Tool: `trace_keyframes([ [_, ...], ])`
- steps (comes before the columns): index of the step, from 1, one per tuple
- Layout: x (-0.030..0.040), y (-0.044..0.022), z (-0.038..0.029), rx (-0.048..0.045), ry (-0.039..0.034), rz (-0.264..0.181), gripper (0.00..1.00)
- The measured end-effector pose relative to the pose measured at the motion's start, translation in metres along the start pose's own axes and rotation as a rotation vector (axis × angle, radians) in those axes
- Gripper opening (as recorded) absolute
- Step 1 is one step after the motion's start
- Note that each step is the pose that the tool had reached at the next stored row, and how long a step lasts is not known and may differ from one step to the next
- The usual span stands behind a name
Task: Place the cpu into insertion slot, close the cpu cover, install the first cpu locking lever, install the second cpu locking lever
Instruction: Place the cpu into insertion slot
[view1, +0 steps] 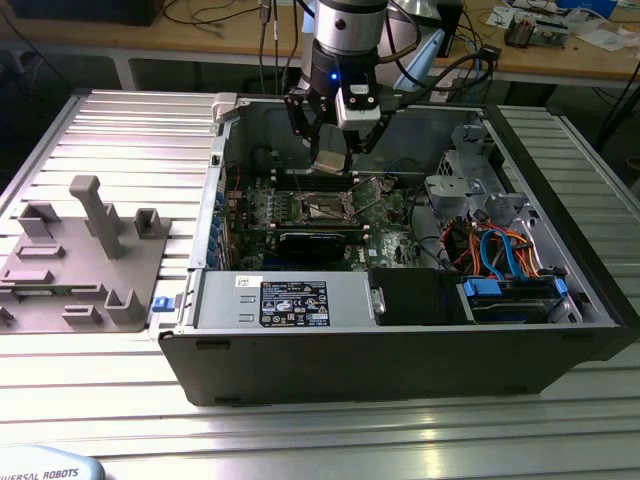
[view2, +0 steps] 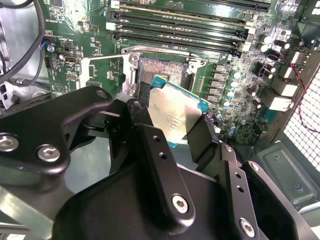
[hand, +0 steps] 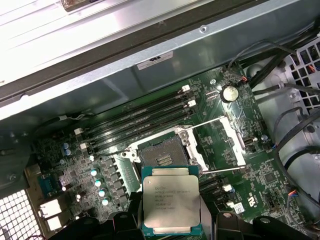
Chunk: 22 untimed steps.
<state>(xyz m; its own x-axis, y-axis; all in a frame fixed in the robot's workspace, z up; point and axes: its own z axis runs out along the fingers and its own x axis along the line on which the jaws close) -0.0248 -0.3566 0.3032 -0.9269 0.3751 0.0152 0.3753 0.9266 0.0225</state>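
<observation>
Gripper (view1: 330, 158) grips the cpu (hand: 171, 205) above the bare insertion slot (hand: 162, 157)

Its black fingers (view2: 144, 95) are pinched in on two opposite edges of the cpu. The chip's silver top faces up in both wrist views, and it hangs clear of the board, not yet seated. Just beneath it the insertion slot lies uncovered, contacts exposed. Beside the slot the cpu cover (hand: 232, 142) stands open on its hinge. Past the slot run long black memory slots (hand: 140, 122) across the green motherboard (view1: 385, 215). All of this sits inside an opened computer case (view1: 400, 360) lying on a ribbed metal table (view1: 100, 400), with a grey holder block (view1: 90, 250) at the exterior view's left
</observation>
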Motion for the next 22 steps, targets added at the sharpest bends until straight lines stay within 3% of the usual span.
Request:
trace_keyframes([
  [22,0.0000,0.0000,0.0009,-0.0008,-0.0011,0.052,0.54],
])
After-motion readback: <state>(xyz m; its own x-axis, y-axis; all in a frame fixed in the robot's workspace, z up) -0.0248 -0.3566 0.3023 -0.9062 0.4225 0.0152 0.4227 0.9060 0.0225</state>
